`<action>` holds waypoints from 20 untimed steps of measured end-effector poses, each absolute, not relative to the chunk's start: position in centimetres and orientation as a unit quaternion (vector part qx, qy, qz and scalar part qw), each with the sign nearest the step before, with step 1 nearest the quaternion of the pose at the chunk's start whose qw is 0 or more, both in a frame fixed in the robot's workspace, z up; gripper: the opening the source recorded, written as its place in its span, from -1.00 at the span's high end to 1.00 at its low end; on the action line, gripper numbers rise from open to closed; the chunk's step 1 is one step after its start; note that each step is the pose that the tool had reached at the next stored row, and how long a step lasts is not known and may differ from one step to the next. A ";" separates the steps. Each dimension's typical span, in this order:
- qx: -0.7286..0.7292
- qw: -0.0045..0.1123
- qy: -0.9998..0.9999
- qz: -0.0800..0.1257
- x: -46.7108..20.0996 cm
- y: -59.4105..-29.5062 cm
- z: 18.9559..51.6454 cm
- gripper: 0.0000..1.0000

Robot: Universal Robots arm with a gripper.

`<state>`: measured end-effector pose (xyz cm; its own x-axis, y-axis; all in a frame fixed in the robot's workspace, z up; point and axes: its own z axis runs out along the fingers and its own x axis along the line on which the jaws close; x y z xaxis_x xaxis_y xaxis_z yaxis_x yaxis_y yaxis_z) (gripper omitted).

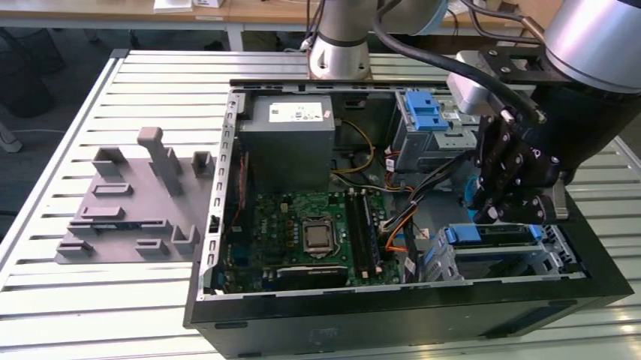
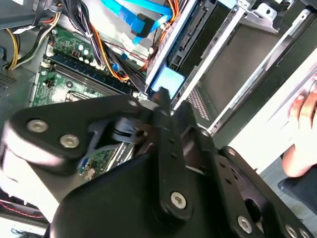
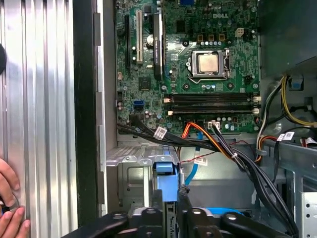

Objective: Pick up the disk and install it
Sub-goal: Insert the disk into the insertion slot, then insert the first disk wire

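Observation:
The disk (image 1: 491, 234) sits in the metal bay at the case's front corner, on the exterior view's right, with its blue carrier rail facing up. My gripper (image 1: 511, 214) hangs straight over it. In both wrist views the two black fingers (image 3: 157, 206) stand close together with the disk's blue rail end (image 3: 166, 181) just beyond their tips. In the second wrist view the disk (image 2: 169, 79) runs edge-on away from the gripper (image 2: 166, 101), down into the bay. Its label face is hidden.
The open computer case (image 1: 401, 315) lies on a slatted metal table (image 1: 100, 300). Inside are the motherboard (image 1: 311, 225), a grey power-supply box (image 1: 290, 139), a cage with a blue latch (image 1: 431, 120) and cable bundles (image 3: 223, 148). A grey fixture (image 1: 130, 202) is on the exterior view's left. A person's hand (image 3: 7, 198) rests beside the case.

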<state>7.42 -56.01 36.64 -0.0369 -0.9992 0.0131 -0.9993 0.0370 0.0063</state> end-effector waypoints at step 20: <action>0.694 0.007 -0.720 0.002 8.0 -56.0 36.3 0.79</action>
<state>7.97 -56.01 36.26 -0.0369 -0.9992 0.0131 -0.9993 0.0370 0.0063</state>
